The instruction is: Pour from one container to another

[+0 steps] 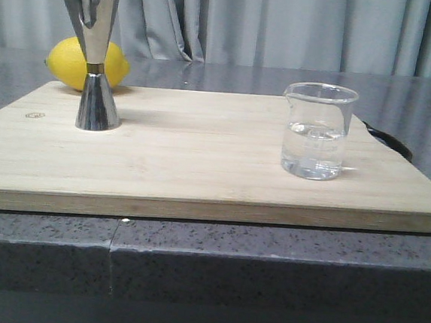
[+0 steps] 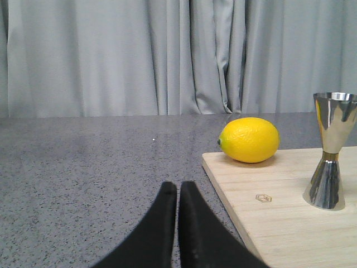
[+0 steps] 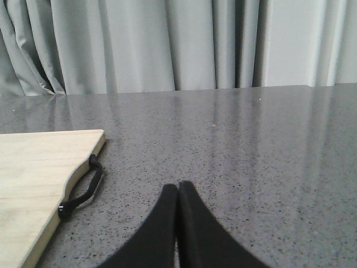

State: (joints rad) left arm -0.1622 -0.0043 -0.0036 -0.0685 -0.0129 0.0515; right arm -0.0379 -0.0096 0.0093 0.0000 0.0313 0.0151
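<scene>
Left wrist view shows the left tool [image 2: 178, 188] with its two black tapered fingers pressed together, holding nothing, low over the speckled grey stone counter [image 2: 100, 167] just off the edge of the pale wooden cutting board [image 2: 279, 223]. Only this view and the front view show the yellow lemon [image 2: 249, 139], which here sits at the board's far corner, and the shiny metal hourglass-shaped jigger [image 2: 330, 153], standing upright on the board.

Right wrist view shows the right tool [image 3: 178, 190] likewise closed, fingertips touching, empty, above bare counter beside the board's other end, where a black cord loop handle [image 3: 82, 192] hangs from the rounded corner. Neither the jigger nor the beaker appears there.

Front view shows neither arm nor tool. It alone shows the small clear glass beaker [image 1: 317, 130] with a pouring lip: it stands upright on the right part of the board, well apart from the jigger on the left, and holds clear liquid to roughly half its height. The lemon lies behind the jigger. The board's grain runs lengthwise; the counter surface is glossy and reflects the pleated grey curtain [image 1: 288, 24] behind.
</scene>
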